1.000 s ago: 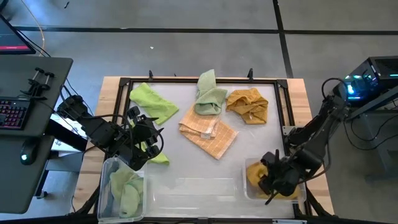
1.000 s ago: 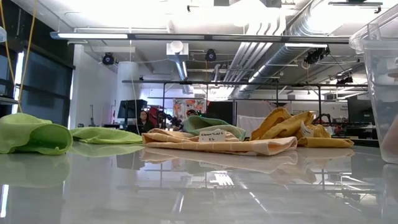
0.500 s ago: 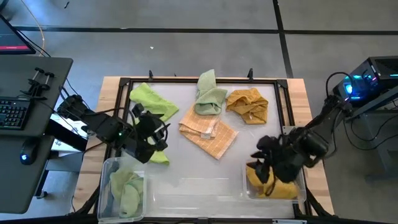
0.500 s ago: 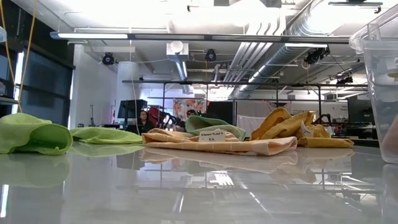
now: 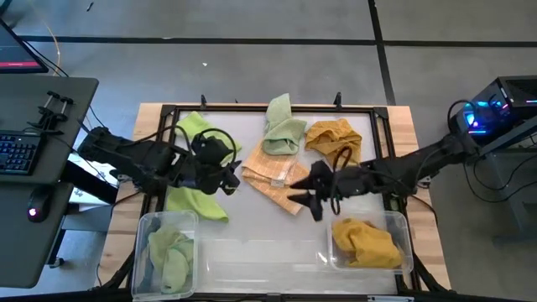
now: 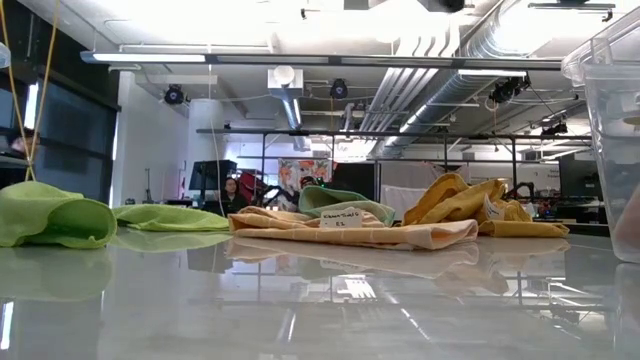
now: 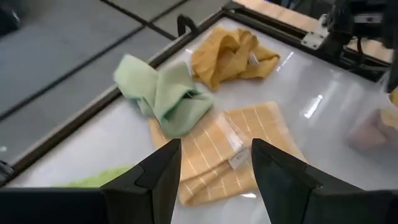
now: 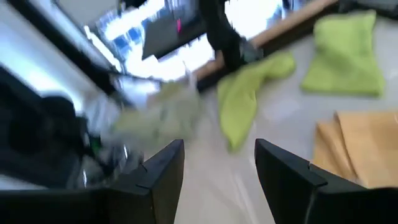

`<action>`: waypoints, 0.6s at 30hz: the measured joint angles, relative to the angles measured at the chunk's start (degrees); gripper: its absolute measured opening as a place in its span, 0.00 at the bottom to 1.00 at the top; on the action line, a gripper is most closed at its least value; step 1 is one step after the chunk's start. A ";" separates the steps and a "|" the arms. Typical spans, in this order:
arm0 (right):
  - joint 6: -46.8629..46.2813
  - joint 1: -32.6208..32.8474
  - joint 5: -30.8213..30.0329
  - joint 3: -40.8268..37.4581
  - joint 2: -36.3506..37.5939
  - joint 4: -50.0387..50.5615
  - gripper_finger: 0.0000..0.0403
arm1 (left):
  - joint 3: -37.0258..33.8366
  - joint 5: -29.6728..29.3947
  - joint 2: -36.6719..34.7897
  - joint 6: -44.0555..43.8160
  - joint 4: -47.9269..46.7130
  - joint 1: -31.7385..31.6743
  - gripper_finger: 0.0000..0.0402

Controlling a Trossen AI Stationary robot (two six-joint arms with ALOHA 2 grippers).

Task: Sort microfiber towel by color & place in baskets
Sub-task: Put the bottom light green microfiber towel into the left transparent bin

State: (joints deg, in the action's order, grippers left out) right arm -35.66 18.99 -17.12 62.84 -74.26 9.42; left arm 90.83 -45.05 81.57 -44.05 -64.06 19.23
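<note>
My left gripper [image 5: 232, 174] [image 7: 214, 180] is open and hovers between the lime towel [image 5: 205, 137] and the orange checked towel [image 5: 281, 180] [image 7: 233, 149]. My right gripper [image 5: 302, 200] [image 8: 217, 174] is open above the checked towel's right corner. A pale green towel [image 5: 284, 130] and a mustard towel [image 5: 336, 141] lie crumpled near the far edge. A second lime towel [image 5: 200, 203] lies by the left basket [image 5: 144, 252], which holds a pale green towel [image 5: 172, 256]. The right basket [image 5: 404, 243] holds a mustard towel [image 5: 365, 242].
Only bare surface lies between the two baskets at the near edge. The black frame [image 5: 252, 109] rims the white surface. A desk with keyboard [image 5: 21, 151] sits left of the table. Bare surface lies near the middle, in front of the baskets.
My right gripper rose out of the right basket, leaving the mustard towel inside, and swung toward the table's left and far side to the checked towel. My left gripper moved away from the left basket, toward the far edge and right, nearer the checked towel.
</note>
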 joint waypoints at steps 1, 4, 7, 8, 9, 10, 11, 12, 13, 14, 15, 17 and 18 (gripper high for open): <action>-0.06 -0.85 -0.51 -1.49 0.00 -3.86 0.47 | 0.02 0.23 0.21 -0.98 -0.35 -0.46 0.46; -0.30 -2.62 -1.81 -4.83 0.00 -12.02 0.47 | 0.02 0.46 1.50 -5.23 -3.55 -1.71 0.46; -0.31 -3.37 -1.82 -6.02 0.00 -14.37 0.47 | 0.04 2.70 3.68 -11.58 -10.48 -2.99 0.46; -0.32 -3.40 -1.55 -6.02 0.00 -14.35 0.47 | 0.04 4.29 4.46 -14.34 -13.98 -3.49 0.46; -0.20 -3.40 -1.08 -6.02 0.00 -14.35 0.47 | 0.02 6.02 5.28 -17.38 -17.77 -3.95 0.46; 0.01 -3.39 -0.55 -6.02 0.00 -14.35 0.47 | 0.03 8.07 6.04 -20.59 -21.88 -4.33 0.46; 0.13 -3.37 -0.06 -6.02 0.00 -14.31 0.47 | 0.01 10.07 6.88 -23.42 -25.76 -4.67 0.46; 0.13 -3.36 0.36 -6.02 0.00 -14.15 0.47 | -0.21 11.95 7.68 -24.76 -26.87 -4.93 0.46; 0.13 -3.35 0.79 -6.02 0.00 -13.96 0.47 | -1.15 13.64 7.82 -23.48 -25.18 -5.15 0.46; 0.13 -3.33 1.15 -6.02 0.00 -13.78 0.47 | -2.55 15.52 7.62 -21.84 -23.11 -5.32 0.46; 0.13 -3.32 1.19 -6.02 0.00 -13.51 0.47 | -3.91 16.95 7.62 -20.94 -21.32 -5.48 0.46; 0.13 -3.33 1.23 -6.02 0.00 -12.49 0.47 | -6.60 19.04 7.44 -20.70 -19.12 -6.06 0.46; 0.13 -3.32 1.24 -6.05 0.00 -12.01 0.47 | -8.28 19.77 7.42 -21.47 -19.36 -6.28 0.46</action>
State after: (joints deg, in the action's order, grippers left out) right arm -35.53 15.67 -15.88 56.80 -74.26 -2.58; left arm 82.54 -25.28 88.99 -65.52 -83.42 12.95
